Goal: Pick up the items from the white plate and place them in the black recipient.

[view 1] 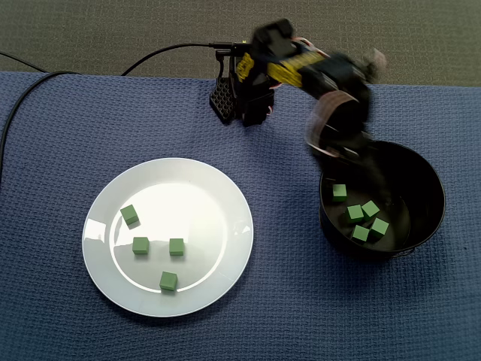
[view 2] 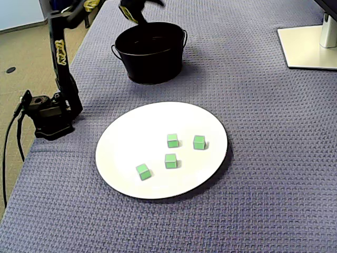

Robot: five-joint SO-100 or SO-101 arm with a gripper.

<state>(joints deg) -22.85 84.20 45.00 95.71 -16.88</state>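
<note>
A white plate (view 1: pixel 207 195) (view 2: pixel 131 147) lies on the blue cloth and holds several green cubes, among them one at the left (view 1: pixel 129 215) and one at the front (view 1: pixel 168 281); in a fixed view they show near the plate's middle (view 2: pixel 172 140). The black bucket (view 1: pixel 434 197) (view 2: pixel 150 58) holds several more green cubes (view 1: pixel 355 213). My gripper (view 1: pixel 357 154) (view 2: pixel 134 9) hangs over the bucket's rim on the side nearest the arm base. It is motion-blurred, and its jaws stand open, with nothing held between them.
The arm's base (view 1: pixel 244 94) (view 2: pixel 50 113) is clamped at the table's edge, with a black cable (view 1: pixel 22 101) trailing off it. A white monitor stand (view 2: pixel 310 47) sits on the cloth beyond the plate. Floor shows past the table edge.
</note>
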